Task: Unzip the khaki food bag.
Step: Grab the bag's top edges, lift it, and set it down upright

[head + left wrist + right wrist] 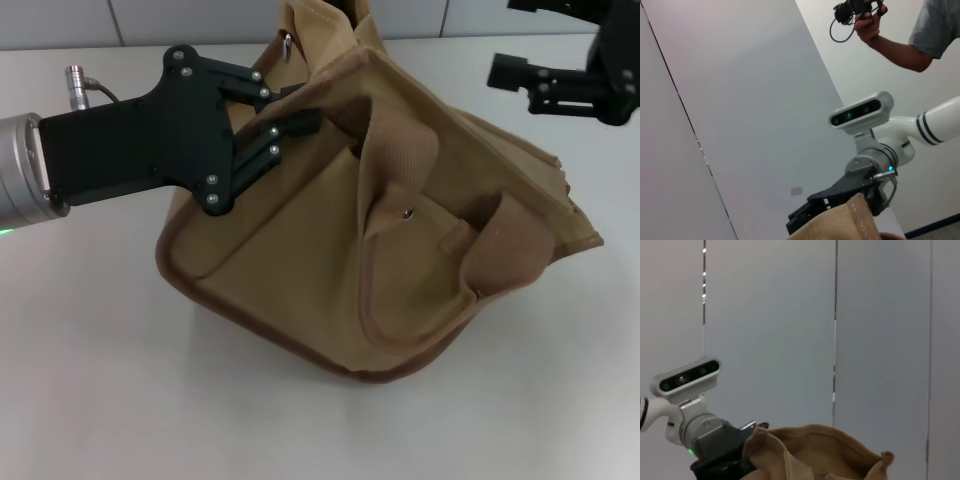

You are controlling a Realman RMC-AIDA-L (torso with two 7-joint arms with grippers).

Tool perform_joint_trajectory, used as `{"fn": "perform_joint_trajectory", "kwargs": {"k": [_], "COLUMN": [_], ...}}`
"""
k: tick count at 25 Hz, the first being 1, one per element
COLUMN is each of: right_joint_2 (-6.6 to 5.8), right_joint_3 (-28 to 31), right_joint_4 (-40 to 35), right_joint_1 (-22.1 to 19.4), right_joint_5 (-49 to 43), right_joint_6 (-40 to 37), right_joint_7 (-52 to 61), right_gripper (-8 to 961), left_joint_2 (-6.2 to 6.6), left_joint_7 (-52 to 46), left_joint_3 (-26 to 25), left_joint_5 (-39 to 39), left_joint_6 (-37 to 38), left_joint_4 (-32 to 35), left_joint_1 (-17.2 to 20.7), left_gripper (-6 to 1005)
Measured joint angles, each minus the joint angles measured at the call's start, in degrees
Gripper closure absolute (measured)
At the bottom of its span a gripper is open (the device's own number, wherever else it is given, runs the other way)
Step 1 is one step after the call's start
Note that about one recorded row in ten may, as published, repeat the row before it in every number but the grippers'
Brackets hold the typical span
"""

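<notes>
Left gripper (300, 108), matte black, is pinched on the khaki food bag (330, 260) rim. Slouchy canvas, brown piping, webbing handles. Right gripper (510, 72) hovers apart; it's wide open.

From my left wrist camera, a rounded edge of the tan canvas khaki food bag (852, 224) pokes into the bottom of the frame, right of centre. Directly behind it sits my right gripper (812, 210), a black linkage assembly on a silver cylindrical wrist with a small lit indicator; its fingers are wide open. A grey camera module (861, 112) is mounted above that wrist on the white arm. Beyond are pale grey wall panels (740, 100). A person's hand (867, 27) holds a black device with a cable.
</notes>
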Motion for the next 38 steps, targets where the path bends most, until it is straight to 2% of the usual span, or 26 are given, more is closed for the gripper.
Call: {"fn": "perform_joint_trajectory", "kwargs": {"k": [8, 16, 21, 27, 38], "right_joint_2": [0.21, 0.21, -0.02, -0.15, 0.07], "right_joint_3": [-9.2, -13.5, -14.2, -14.3, -15.6], "right_joint_4": [-6.5, -8.0, -9.5, -11.9, -14.6], "right_joint_1": [3.2, 4.7, 6.0, 9.2, 9.9], "right_joint_5": [-6.2, -8.7, -10.2, -18.7, -19.2], "right_joint_6": [2.5, 5.8, 4.9, 2.4, -1.5], "right_joint_7": [6.4, 8.4, 9.9, 13.3, 14.3], "right_gripper": [181, 185, 188, 410, 468], "left_joint_2": [0.00, -0.06, -0.06, 0.07, 0.07], "left_joint_7": [-0.7, -1.0, -1.1, -1.1, -0.5], "left_joint_3": [0.1, 0.0, -0.3, -0.4, -0.4], "left_joint_5": [2.8, 2.9, 2.9, 2.9, 2.8], "left_joint_6": [0.4, 1.1, 1.6, 1.9, 2.8], "left_joint_4": [1.3, 1.4, 1.4, 2.4, 3.0], "left_joint_1": [-0.4, -0.5, -0.5, -0.8, -2.3], "left_gripper": [908, 907, 907, 907, 907]}}
